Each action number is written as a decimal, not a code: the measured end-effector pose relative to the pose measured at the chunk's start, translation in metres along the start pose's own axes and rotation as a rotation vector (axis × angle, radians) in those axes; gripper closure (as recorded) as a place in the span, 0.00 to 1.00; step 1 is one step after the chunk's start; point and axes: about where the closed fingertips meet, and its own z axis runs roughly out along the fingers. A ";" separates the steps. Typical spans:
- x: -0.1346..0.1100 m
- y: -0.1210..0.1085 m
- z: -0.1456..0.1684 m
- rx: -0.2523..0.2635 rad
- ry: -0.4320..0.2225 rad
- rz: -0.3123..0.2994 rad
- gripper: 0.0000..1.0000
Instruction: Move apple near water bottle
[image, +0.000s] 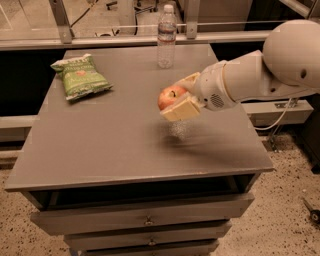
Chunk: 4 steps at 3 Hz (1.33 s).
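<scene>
apple (169, 95) is pinched in my gripper (179, 96): one finger (189, 80) on its far side, the other on its near side. It sticks out past the fingertips on the side away from my wrist. Judging by the shadow below it, it's clear of the grey table (115, 150), not resting.

Risks from here:
- Grip is on the rear half of the apple only. It's round and smooth, so a jerk or fast swing could roll it out forward, and it would bounce and run across the table.
- water bottle (166, 37) stands upright beyond my fingertips, well apart, close to the table's far edge. It's tall and slim. If I come in low, the apple or the far finger clips it and it tips or gets pushed toward the back rail.
- Letting go from height: the apple rolls, maybe into the bottle.

green snack bag (81, 77) lies far off on the side away from my wrist, out of the path.
</scene>
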 end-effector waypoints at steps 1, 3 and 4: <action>0.011 -0.064 -0.007 0.104 -0.045 0.017 1.00; 0.033 -0.179 0.008 0.258 -0.121 0.037 1.00; 0.039 -0.222 0.026 0.297 -0.130 0.040 1.00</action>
